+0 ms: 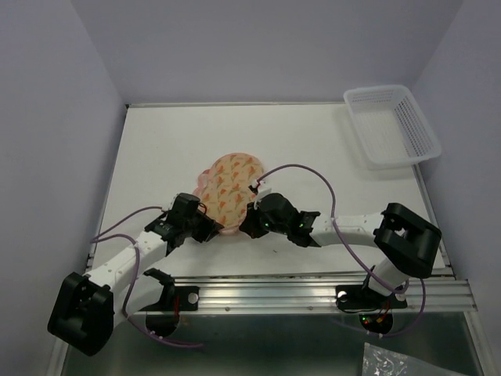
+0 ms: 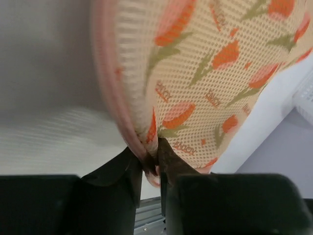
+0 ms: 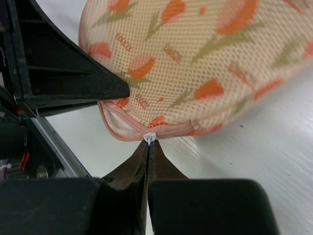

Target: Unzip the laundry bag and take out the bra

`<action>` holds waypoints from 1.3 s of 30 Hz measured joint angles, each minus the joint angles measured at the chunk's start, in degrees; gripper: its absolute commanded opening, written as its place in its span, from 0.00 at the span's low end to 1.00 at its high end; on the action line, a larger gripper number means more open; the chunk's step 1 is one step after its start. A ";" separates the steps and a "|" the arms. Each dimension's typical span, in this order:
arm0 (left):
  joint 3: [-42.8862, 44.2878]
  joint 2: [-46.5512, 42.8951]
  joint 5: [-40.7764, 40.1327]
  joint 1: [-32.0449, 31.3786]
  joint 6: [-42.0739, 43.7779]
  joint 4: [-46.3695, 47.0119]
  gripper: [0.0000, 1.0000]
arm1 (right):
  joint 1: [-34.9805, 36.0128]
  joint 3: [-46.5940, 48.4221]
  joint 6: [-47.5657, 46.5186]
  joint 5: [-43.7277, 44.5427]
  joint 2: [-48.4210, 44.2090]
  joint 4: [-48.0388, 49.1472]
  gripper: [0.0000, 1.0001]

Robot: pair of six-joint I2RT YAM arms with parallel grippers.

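Note:
The laundry bag (image 1: 231, 184), a cream mesh pouch with orange tulip marks and pink edging, lies near the middle of the white table. My left gripper (image 2: 152, 159) is shut on the pink edge at the bag's near end (image 2: 205, 83). My right gripper (image 3: 148, 145) is shut on the small white zip pull (image 3: 150, 136) on the pink zip edging of the bag (image 3: 195, 63). Seen from above, the left gripper (image 1: 215, 227) and the right gripper (image 1: 252, 213) meet at the bag's near end. The bra is hidden.
A white plastic lattice basket (image 1: 427, 129) stands at the far right corner of the table. The metal rail (image 1: 313, 291) that carries the arm bases runs along the near edge. Walls close in the table on the left, back and right.

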 measured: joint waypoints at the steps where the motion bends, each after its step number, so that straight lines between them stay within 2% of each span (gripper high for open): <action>1: 0.24 0.61 0.13 0.00 -0.17 0.22 0.00 | 0.00 -0.22 -0.44 -0.48 -0.13 0.00 0.01; 9: 3.34 2.12 -2.16 -0.02 -0.76 -0.37 0.00 | 0.31 -1.22 -3.17 0.70 -0.52 -0.85 0.01; 20: 3.43 -2.01 -3.41 -0.28 -1.88 -0.15 0.00 | -3.13 -2.99 -4.81 3.67 -5.18 -2.82 0.01; 29: 3.43 -2.73 -2.36 -0.31 -2.12 3.13 0.00 | -9.81 -3.06 -5.73 -3.50 -5.35 -1.40 0.01; 34: 3.43 -3.37 -1.99 -0.28 -1.29 4.61 0.00 | -11.21 -2.99 -8.50 -6.03 -5.29 -0.50 0.01; 37: 3.43 -1.84 -1.07 -0.26 0.68 5.92 0.14 | -11.45 -2.56 -12.02 -6.62 -4.37 -0.72 0.01; 39: 3.58 0.72 -0.04 -0.15 3.56 7.15 0.40 | -11.89 -1.99 -14.97 -7.21 -3.34 -1.73 0.01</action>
